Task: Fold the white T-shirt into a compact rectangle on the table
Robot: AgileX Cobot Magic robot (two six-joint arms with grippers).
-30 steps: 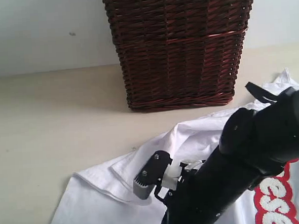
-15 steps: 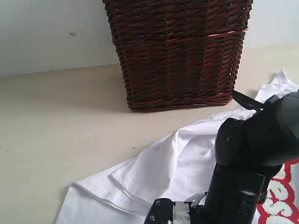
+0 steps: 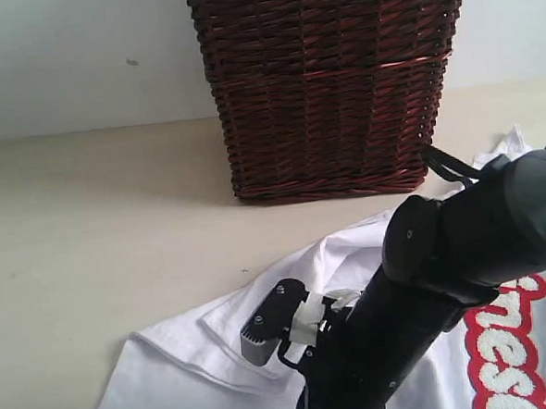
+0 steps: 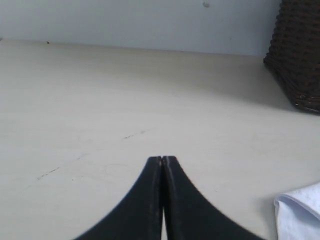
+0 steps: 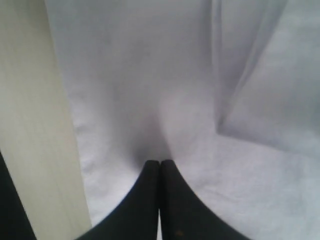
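The white T-shirt [image 3: 185,363] lies rumpled on the bench [image 3: 89,225] near the basket [image 3: 331,90], largely hidden behind the right arm [image 3: 444,268] and cut off at the frame edge, while the right hand [image 5: 159,162] sits shut tight over its cloth, any pinch unclear, and the left hand [image 4: 162,159] is shut, empty.

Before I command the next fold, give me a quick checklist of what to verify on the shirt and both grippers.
1. Left gripper free of cloth: ok; shut over bare table, white T-shirt corner beside it.
2. Right gripper holding cloth: cannot tell; shut, tips at fabric that puckers toward them.
3. Shirt lying flat: not ok; raised folds and creases.
4. Whole shirt in view: not ok; it runs off the exterior view's edge.
5. Wicker basket clear of shirt: cannot tell; right arm partly hides the right corner.
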